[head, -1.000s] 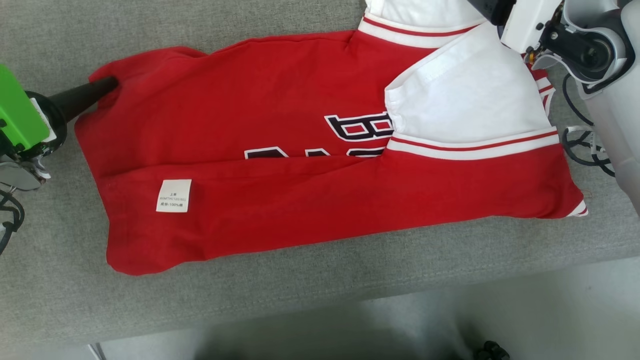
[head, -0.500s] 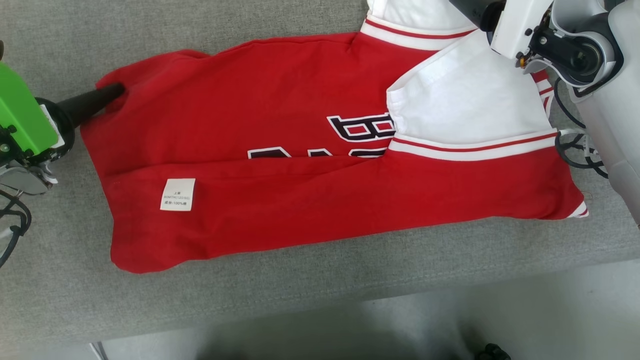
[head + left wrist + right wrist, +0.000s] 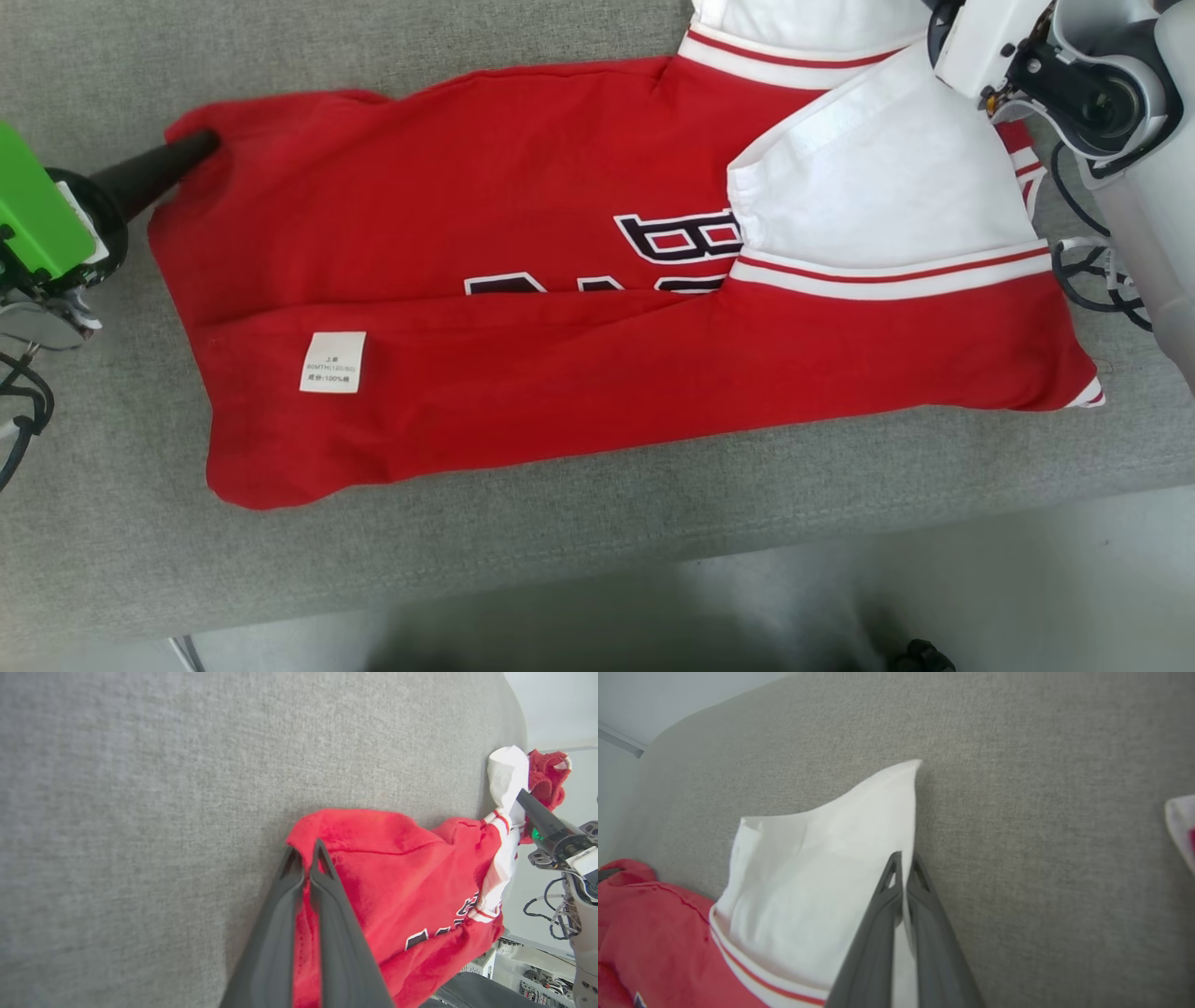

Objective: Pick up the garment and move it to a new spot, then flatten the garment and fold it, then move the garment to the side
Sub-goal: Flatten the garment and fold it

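We are looking down on a red jersey [image 3: 523, 233] lying lengthwise, left to right, across a grey fabric-covered surface [image 3: 560, 532]. Its near long edge is lying folded up over the body, baring a white care label [image 3: 332, 362] and covering the lower half of the dark lettering [image 3: 677, 238]. A white sleeve [image 3: 878, 187] with red-striped trim is lying folded across the chest at the right end.

Our left gripper [image 3: 306, 851] is clenching the far left corner of the jersey. In the left wrist view, red cloth is showing pinched between its two dark fingers. Our right gripper [image 3: 903, 861] is clamping the edge of the white sleeve at the far right end, its fingers pressing together with white cloth between them.

We are judging that both far corners are being held at once so that the far long edge can travel toward us as one straight line. That would make the next lengthwise fold without the cloth sagging or the tucked sleeve sliding out. The folding is looking partly done, and the move to the side is not yet begun.
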Controlling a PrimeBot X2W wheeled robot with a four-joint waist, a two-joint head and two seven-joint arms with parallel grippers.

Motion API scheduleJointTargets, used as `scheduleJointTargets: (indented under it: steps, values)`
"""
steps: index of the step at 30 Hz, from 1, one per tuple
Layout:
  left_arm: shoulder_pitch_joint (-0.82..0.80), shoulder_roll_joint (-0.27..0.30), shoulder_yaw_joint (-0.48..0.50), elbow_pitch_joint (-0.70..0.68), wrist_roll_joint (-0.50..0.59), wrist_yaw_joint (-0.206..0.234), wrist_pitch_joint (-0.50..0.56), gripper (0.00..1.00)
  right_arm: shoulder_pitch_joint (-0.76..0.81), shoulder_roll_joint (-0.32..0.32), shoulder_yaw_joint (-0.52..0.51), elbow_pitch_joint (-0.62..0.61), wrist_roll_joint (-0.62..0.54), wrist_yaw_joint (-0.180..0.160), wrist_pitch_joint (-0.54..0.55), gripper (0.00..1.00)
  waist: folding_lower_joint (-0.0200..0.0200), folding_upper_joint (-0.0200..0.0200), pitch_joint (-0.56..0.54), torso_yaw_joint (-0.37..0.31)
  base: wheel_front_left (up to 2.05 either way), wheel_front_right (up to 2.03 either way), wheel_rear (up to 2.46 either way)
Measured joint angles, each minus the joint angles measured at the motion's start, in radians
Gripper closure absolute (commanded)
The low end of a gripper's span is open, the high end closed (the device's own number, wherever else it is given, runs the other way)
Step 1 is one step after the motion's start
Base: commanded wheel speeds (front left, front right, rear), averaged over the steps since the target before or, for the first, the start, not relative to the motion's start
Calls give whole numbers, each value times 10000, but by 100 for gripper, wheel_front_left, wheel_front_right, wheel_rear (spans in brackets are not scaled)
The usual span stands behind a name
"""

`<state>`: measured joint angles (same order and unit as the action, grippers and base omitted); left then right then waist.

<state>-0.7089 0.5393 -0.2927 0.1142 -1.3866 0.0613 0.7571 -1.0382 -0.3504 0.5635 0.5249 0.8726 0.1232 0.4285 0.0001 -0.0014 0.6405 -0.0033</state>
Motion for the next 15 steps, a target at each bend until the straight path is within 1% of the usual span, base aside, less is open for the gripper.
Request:
scheduleJointTargets:
  steps: [4, 8, 13, 15]
  values:
    - [19, -194, 188, -190, 0, -182, -343, 100, 11, -96, -113, -278, 224, 0, -341, 100, 0, 0, -3, -28, 0, 0, 0]
    - [136, -226, 414, -286, 0, -357, -740, 100, 109, -267, -105, -734, 493, 0, -652, 100, 0, 0, -17, -52, 0, 0, 0]
    - [694, -345, 587, -274, 27, -663, -1271, 100, 802, -265, 81, -1434, 886, 0, -1158, 100, 0, 0, -173, -91, 0, 0, 0]
    - [998, -431, 788, -263, 102, -815, -1724, 100, 1291, -385, 236, -1822, 1030, 0, -1471, 100, 0, 0, -330, -116, 0, 0, 0]
